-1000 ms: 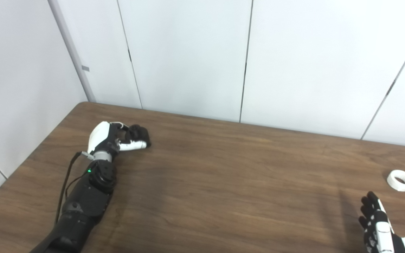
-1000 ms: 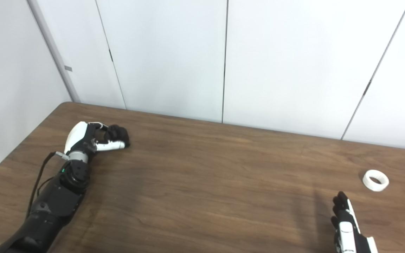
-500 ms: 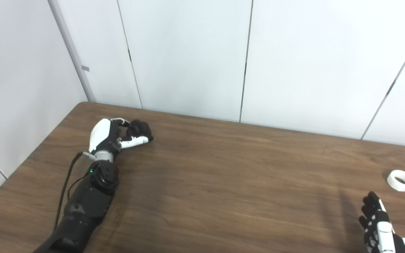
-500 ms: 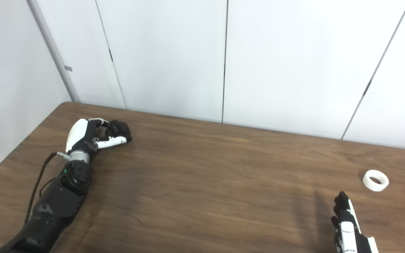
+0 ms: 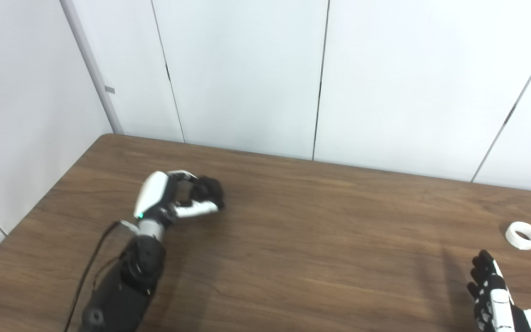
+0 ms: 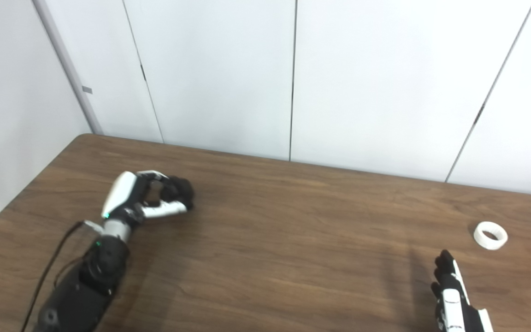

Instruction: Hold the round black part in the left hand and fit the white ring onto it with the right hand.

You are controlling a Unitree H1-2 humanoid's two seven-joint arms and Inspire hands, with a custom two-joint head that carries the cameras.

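My left hand is curled shut around the round black part, held a little above the brown table at its left side. My dark fingers hide most of the part. It also shows in the right eye view. The white ring lies flat on the table at the far right, apart from both hands. My right hand is at the bottom right edge, fingers straight and apart, empty, a short way in front and to the left of the ring.
White wall panels stand right behind the table's far edge. The table's left edge runs diagonally near my left arm. A black cable trails along that arm.
My left hand, shut on the black part, has lifted and moved right and toward me. The right hand and the ring have stayed almost still.
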